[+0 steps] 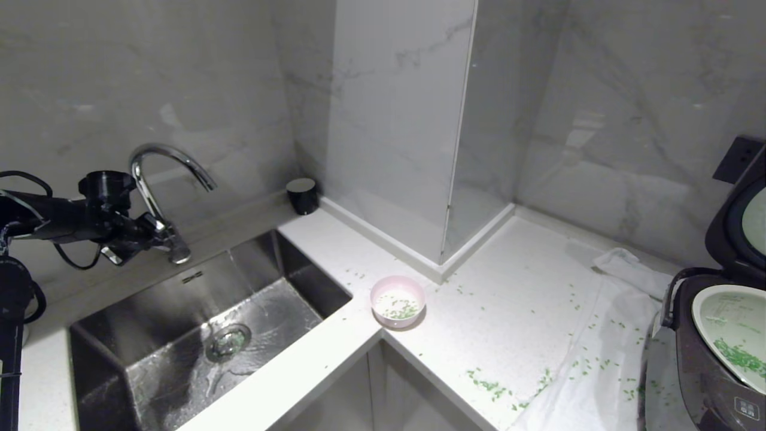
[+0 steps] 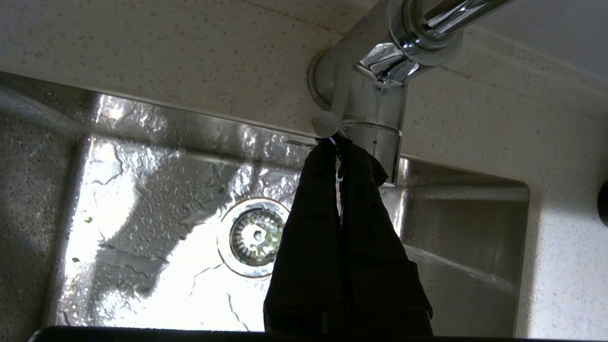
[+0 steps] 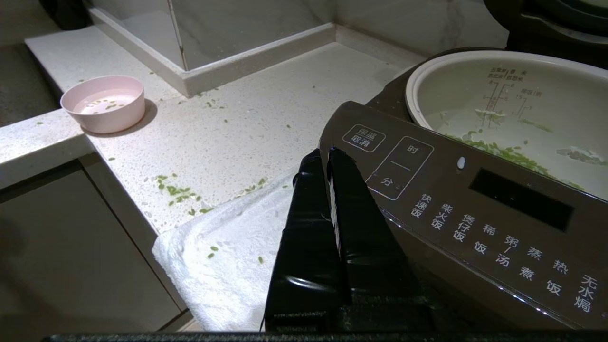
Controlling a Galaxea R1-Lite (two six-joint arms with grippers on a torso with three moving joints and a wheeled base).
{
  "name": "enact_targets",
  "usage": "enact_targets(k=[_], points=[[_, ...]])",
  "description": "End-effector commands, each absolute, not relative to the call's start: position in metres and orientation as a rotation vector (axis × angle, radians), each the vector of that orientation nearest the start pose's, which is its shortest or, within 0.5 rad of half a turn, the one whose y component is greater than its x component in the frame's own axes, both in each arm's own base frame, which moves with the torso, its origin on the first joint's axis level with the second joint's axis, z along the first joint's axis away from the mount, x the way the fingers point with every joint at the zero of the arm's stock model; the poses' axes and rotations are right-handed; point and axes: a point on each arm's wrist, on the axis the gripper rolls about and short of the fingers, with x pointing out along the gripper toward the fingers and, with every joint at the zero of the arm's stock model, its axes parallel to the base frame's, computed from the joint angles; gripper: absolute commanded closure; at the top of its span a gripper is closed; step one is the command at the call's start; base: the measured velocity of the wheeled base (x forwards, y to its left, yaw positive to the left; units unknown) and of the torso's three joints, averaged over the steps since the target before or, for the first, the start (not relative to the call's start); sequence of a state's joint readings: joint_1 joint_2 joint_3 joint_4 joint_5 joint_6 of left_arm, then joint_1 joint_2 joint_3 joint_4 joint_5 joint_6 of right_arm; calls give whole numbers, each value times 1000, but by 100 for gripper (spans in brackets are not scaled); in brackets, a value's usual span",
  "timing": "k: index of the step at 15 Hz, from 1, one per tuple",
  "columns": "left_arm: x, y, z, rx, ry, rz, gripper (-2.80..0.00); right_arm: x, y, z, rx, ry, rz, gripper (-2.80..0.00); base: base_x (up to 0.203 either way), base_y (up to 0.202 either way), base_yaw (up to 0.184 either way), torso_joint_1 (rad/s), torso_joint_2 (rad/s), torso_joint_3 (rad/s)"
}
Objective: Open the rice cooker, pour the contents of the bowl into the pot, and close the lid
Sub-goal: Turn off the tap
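With left gripper [image 2: 338,142] pressed together at the faucet [image 1: 157,197] lever, seemingly touching, nudge gently, then fetch bowl [image 1: 397,301]; right gripper [image 3: 327,156] together, parked beside rice cooker [image 3: 475,209].

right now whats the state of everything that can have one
lid: open, hinged up
pot: in the rice cooker, green contents inside
bowl: upright on the counter, a few green bits inside
sink: wet
left gripper: shut, at the tap's lever
right gripper: shut, holding nothing
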State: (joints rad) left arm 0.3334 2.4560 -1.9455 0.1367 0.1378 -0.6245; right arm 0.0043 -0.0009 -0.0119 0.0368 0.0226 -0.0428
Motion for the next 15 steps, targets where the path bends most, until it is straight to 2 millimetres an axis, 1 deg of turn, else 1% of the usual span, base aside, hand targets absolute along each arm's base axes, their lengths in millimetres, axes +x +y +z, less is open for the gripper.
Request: enact_targets(k=[1, 3, 5, 7, 9, 11, 13, 15], points=[[475, 169, 108, -653, 480, 655, 0, -24, 0, 75, -43, 24, 28, 0, 0, 0, 0, 0, 0, 0], [475, 169, 108, -652, 480, 660, 0, -24, 0, 75, -43, 22, 28, 0, 0, 0, 0, 0, 0, 0], [471, 166, 114, -655, 483, 658, 0, -24, 0, 75, -43, 23, 28, 0, 0, 0, 0, 0, 0, 0], [461, 158, 132, -659, 495, 643, 0, -24, 0, 75, -43, 22, 28, 0, 0, 0, 0, 0, 0, 0], [446, 135, 150, -661, 547, 590, 0, -24, 0, 75, -43, 22, 28, 0, 0, 0, 0, 0, 0, 0], [425, 106, 166, -662, 596, 507, 0, -24, 0, 75, -43, 23, 28, 0, 0, 0, 0, 0, 0, 0], [396, 78, 188, -659, 622, 408, 0, -24, 0, 75, -43, 23, 28, 0, 0, 0, 0, 0, 0, 0], [357, 49, 206, -613, 650, 292, 0, -24, 0, 75, -43, 22, 28, 0, 0, 0, 0, 0, 0, 0]])
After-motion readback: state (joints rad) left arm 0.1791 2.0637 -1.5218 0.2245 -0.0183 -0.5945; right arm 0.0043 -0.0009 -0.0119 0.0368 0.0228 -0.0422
